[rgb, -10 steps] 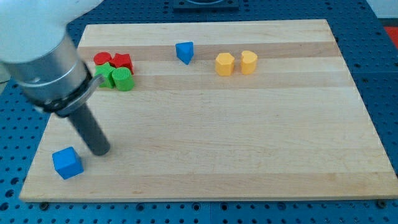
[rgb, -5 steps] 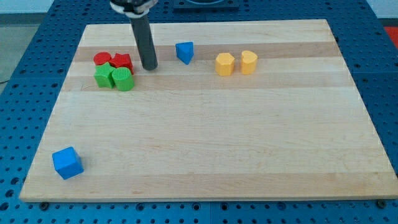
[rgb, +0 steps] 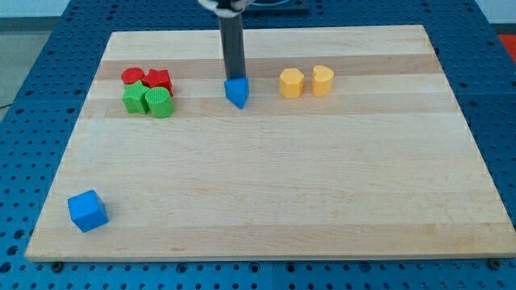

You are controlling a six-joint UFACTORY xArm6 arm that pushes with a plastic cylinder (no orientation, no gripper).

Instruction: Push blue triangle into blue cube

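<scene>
- Camera view, only one: wooden board [rgb: 322, 201] on a blue perforated bench.
- No pincer on this rig, so nothing to call wide or narrow; just a dark rod. My tip [rgb: 235, 79] sits touching the far edge of the blue triangle [rgb: 236, 93], directly behind it.
- Blue triangle is in the far half of the board, roughly mid-width, between the red/green cluster and the yellow pair.
- Blue cube [rgb: 87, 211] is at the near left corner, well apart from the triangle.
- Left far: red blocks [rgb: 147, 78], shapes unclear, touching green blocks [rgb: 148, 101] just nearer.
- Right of triangle: two yellow blocks [rgb: 305, 81] side by side.
- Progress, my judgement: contact made, push barely begun. The push runs straight toward the near edge; the tip is already behind the triangle.
</scene>
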